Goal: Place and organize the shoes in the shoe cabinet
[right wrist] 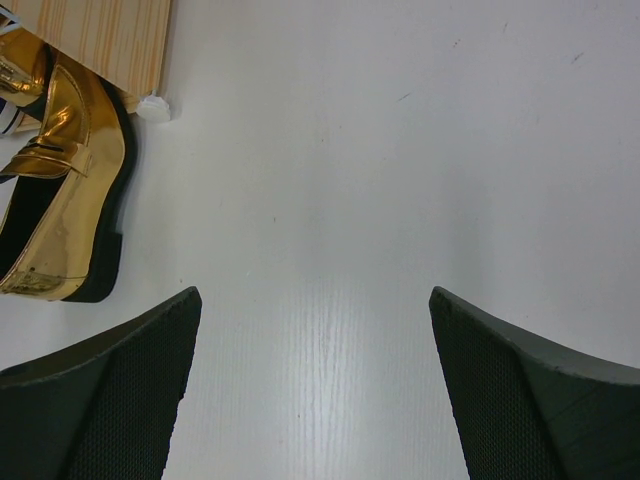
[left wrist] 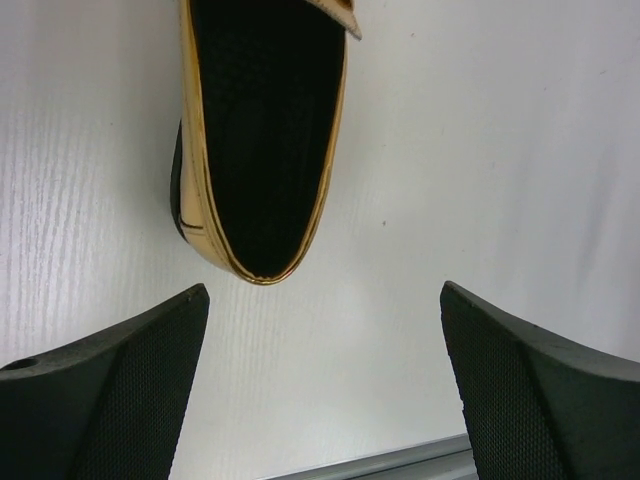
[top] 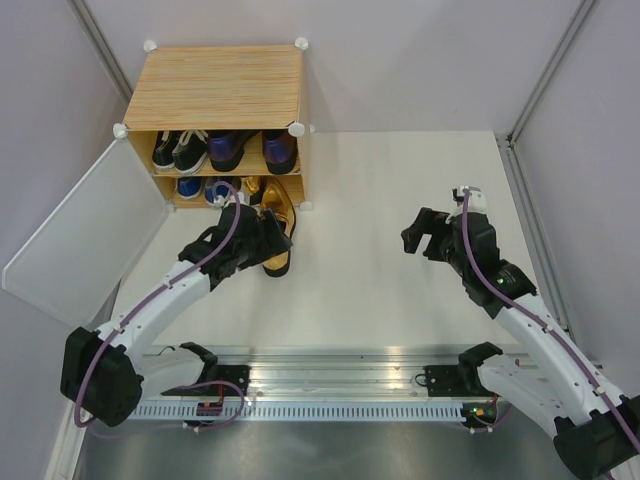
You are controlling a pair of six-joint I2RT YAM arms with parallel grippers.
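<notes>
**Last gold shoe out on the desk; left claw (left wrist: 322, 290) lined up for the pick.**

Pale white door panel (top: 85, 235) swung open. Boxy light wood-grain shoe cabinet (top: 215, 90) loaded with black sneakers (top: 178, 150) and purple heels (top: 250, 150) above, blue sneakers (top: 195, 187) and one gold mate (top: 250, 186) below. Shiny gold pointed shoe (left wrist: 262, 140) lying on white desk (top: 380, 200) at the lower shelf mouth, open back end nearest left claw, which is spread, empty, not touching. Right claw (right wrist: 313, 292) spread, empty, well apart. Judged step: grasping. Next: advance, pinch the back rim, lift, slide in beside the mate.
</notes>
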